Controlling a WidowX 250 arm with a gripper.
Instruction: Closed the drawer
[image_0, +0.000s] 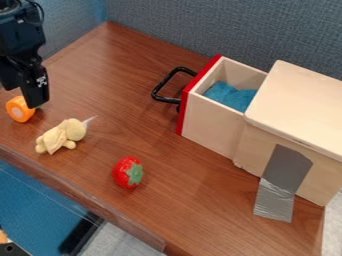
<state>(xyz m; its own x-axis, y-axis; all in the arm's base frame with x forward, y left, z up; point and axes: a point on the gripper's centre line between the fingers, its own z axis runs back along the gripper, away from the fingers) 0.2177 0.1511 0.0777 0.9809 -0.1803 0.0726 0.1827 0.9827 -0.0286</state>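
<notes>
Camera view: a brown wood table (194, 192) fills the middle, with a red toy strawberry (123, 172) near its low edge. The black pincer (30, 98) is at upper left, by an orange toy (19, 109); I can't tell if it's open, closed or holding something. The drawer (208, 125) sticks out, right of middle. A blue-gray wall (180, 22) is at the top.

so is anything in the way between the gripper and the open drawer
Nothing visible stands between the gripper and the drawer's black handle; the yellow plush toy lies nearer the camera.
</notes>
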